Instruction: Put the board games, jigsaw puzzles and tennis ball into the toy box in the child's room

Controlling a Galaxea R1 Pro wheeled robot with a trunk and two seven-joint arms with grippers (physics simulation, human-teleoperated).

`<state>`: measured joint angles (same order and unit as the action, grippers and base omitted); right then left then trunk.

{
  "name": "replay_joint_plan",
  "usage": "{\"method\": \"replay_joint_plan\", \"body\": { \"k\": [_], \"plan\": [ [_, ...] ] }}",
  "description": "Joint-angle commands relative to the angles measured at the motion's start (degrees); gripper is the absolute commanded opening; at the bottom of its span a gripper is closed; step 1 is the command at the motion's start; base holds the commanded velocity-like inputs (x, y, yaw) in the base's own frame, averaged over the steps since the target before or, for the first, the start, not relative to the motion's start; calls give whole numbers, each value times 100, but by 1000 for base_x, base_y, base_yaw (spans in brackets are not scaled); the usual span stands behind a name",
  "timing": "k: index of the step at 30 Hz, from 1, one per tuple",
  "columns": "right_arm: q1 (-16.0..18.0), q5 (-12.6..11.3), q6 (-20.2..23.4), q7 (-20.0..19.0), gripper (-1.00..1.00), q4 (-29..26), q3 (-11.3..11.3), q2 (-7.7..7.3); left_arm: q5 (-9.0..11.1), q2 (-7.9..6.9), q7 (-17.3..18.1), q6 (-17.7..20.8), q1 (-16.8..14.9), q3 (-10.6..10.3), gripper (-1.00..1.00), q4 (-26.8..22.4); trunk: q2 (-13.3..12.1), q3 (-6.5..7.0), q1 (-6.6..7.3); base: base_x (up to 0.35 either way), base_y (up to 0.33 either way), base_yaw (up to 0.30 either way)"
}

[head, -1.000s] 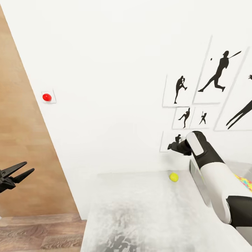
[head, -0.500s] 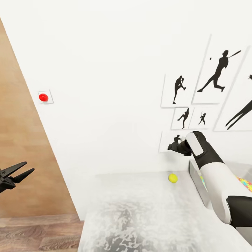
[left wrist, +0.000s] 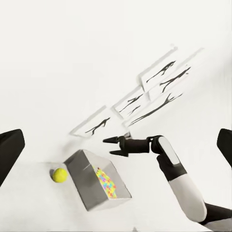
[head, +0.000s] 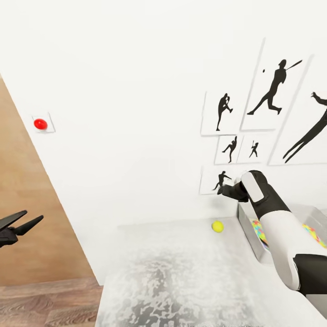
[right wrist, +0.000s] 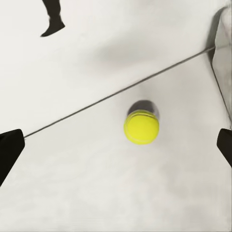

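Note:
The yellow-green tennis ball (head: 217, 226) lies on the pale speckled table (head: 172, 277) close to the wall, just left of the grey toy box (head: 245, 221). A jigsaw puzzle (head: 259, 230) shows inside the box. My right gripper (head: 222, 190) hangs open above the ball and the box's near corner. In the right wrist view the ball (right wrist: 141, 127) sits apart between the wide-spread fingertips (right wrist: 9, 150). My left gripper (head: 32, 217) is open and empty, off the table's left side. The left wrist view shows the ball (left wrist: 60, 174), the box (left wrist: 89, 181) and the right gripper (left wrist: 110, 146).
Black sports-silhouette pictures (head: 268, 93) hang on the white wall behind the table. A red button (head: 40, 123) sits on the wall at the left. Wood-plank floor (head: 45, 304) lies beside the table's left edge.
The whole picture has shifted left, so the camera has turned right; more of the toy box and its puzzle shows. The ball has stayed in place, and both grippers remain open.

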<state>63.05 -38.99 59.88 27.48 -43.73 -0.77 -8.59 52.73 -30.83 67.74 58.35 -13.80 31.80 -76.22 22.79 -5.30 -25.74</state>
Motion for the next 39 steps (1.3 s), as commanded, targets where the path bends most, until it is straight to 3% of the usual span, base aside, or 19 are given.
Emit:
{"method": "replay_joint_plan", "body": {
  "k": [1, 6, 11, 13, 16, 19, 39],
  "plan": [
    [6, -56, 12, 55, 100, -2, -9, -2, 3, -9, 104, 31, 46, 4, 100, -73, 13, -22, -4, 0, 0, -138],
    [6, -44, 12, 71, 100, 3, -11, 39, 3, -38, 658, 42, 320, 2, 100, -486, 13, -67, -4, 0, 0, -138],
    [6, -40, 12, 73, 100, 3, -55, 151, 1, -65, 892, 44, 362, 2, 100, -538, 13, -111, -4, 0, 0, -139],
    [6, -33, 12, 73, 100, -4, -178, 280, 1, -77, 934, 45, 370, 2, 100, -544, 13, -129, -4, 0, 0, -139],
    [6, -22, 12, 62, 100, -31, -544, 557, -5, -92, 967, 38, 376, 2, 100, -545, 13, -156, -4, 0, 0, -138],
    [6, -16, 12, 68, 100, -42, -690, 653, -7, -92, 968, 35, 377, 2, 100, -543, 13, -180, -4, 0, 0, -111],
    [15, -12, -120, 74, 100, -1, -776, 705, -8, -90, 969, 20, 378, 2, 100, -538, 13, -199, -4, 0, 0, -8]
  ]
}}
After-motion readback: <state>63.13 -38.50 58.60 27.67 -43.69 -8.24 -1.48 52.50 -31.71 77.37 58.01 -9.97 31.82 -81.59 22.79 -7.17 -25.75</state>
